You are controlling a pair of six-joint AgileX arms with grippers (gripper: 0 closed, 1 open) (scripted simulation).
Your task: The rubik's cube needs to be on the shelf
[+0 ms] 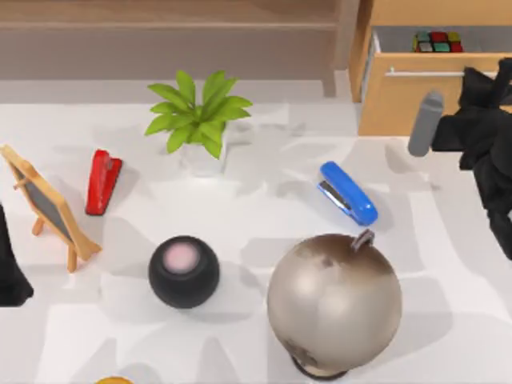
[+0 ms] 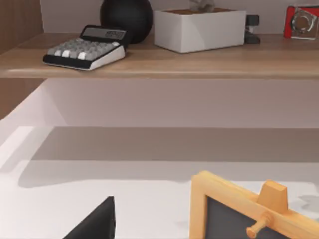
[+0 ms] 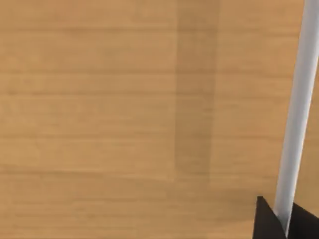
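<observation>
A white tabletop (image 1: pixel 264 216) carries one globe (image 1: pixel 334 302), one black ball (image 1: pixel 183 271), one blue stapler (image 1: pixel 347 193), one red stapler (image 1: pixel 102 181), one potted plant (image 1: pixel 200 116) and one small easel chalkboard (image 1: pixel 46 204). The small multicoloured rubik's cube (image 1: pixel 437 42) sits in the open wooden drawer (image 1: pixel 416 96) at the far right corner, beside the long light-brown wooden shelf (image 1: pixel 168 20). The right claw (image 3: pixel 286 219) is clamped on the drawer's metal handle (image 3: pixel 296 114); the left arm (image 1: pixel 10 272) is parked at the left edge.
</observation>
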